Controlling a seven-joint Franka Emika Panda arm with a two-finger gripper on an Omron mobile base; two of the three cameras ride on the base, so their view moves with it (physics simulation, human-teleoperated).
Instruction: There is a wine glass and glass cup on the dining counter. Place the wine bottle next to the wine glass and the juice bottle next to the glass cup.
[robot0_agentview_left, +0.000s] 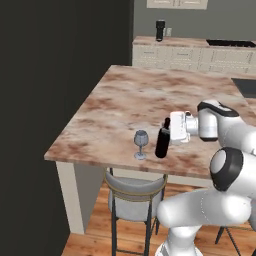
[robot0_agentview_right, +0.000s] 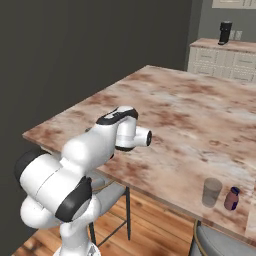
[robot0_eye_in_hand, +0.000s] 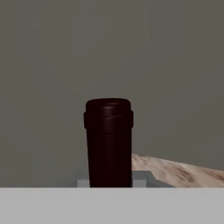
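Holding wine bottle by the neck, gripper clamped on it side-on from the bottle's 3 o'clock in left base view, hand horizontal. Bottle upright, base down at or just off the dining counter; contact not resolvable. Wine glass just beside it at 9 o'clock, apart, not touching, both near the front edge above a grey stool. Looks like placement spot reached, so probably set-down or about to let go; side grip on neck likely chosen to keep bottle vertical and hand clear of the glass. Glass cup and juice bottle in right base view at lower right, near counter edge, bottle at the cup's 3 o'clock, close but apart; looks already paired, though unclear whether that counts as done. Hand view: dark red bottle top dead centre, counter sliver at 4 o'clock, fingertips themselves just visible either side of the bottle. In right base view the arm's own links block bottle, glass and gripper. Black canister on back worktop, detail too small.
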